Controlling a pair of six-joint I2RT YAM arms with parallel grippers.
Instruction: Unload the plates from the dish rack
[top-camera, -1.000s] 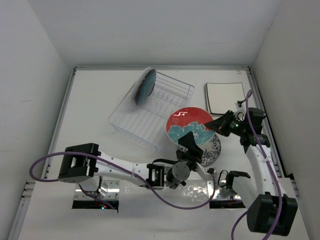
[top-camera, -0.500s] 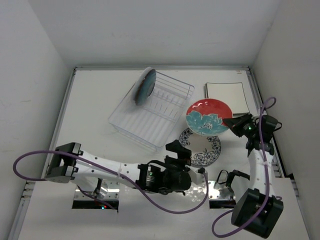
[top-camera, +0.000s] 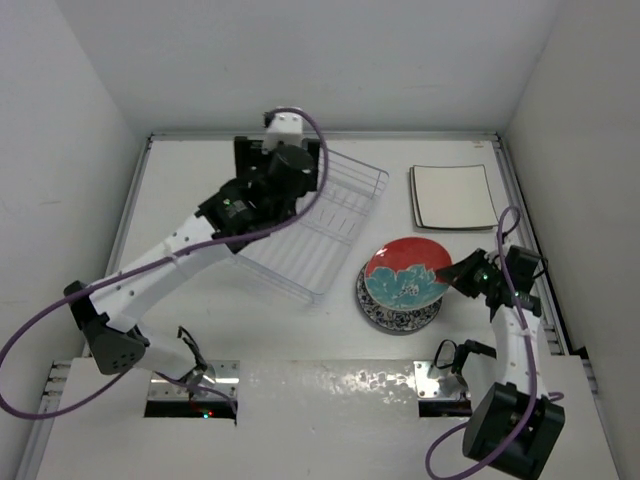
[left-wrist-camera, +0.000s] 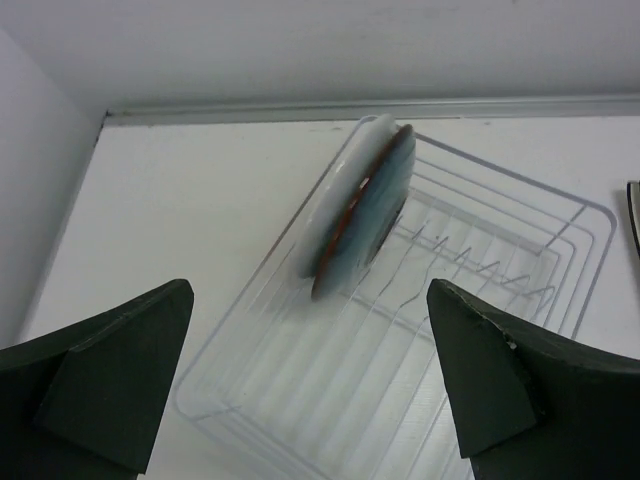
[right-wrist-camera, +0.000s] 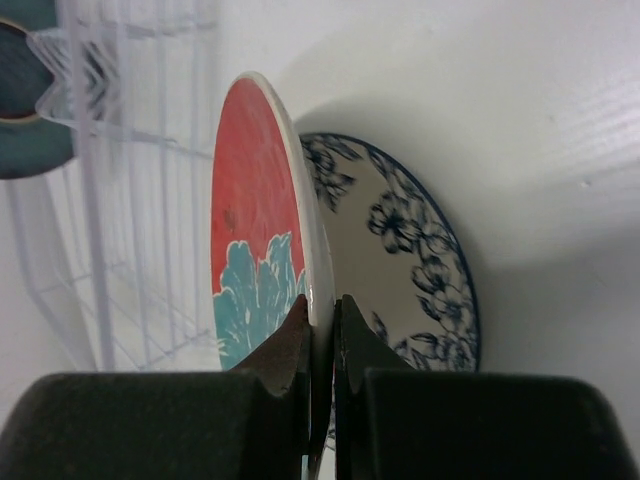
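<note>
Red plate (top-camera: 405, 278): near-flat, face up, over blue floral plate (top-camera: 396, 321).
Right gripper (top-camera: 458, 272): clamped on its rim.
Left gripper (left-wrist-camera: 308, 290): fingers spread wide.
Dish rack (top-camera: 372, 180): holds teal plate (left-wrist-camera: 365, 200) on edge.

The top external camera looks steeply down from high over the near edge onto the whole table (top-camera: 170, 180). The left wrist camera faces the back wall (left-wrist-camera: 300, 40), fairly near above the dish rack (left-wrist-camera: 300, 390), while the right wrist camera sits edge-on against the red-and-teal plate (right-wrist-camera: 255, 230); all three views share the rack.
</note>
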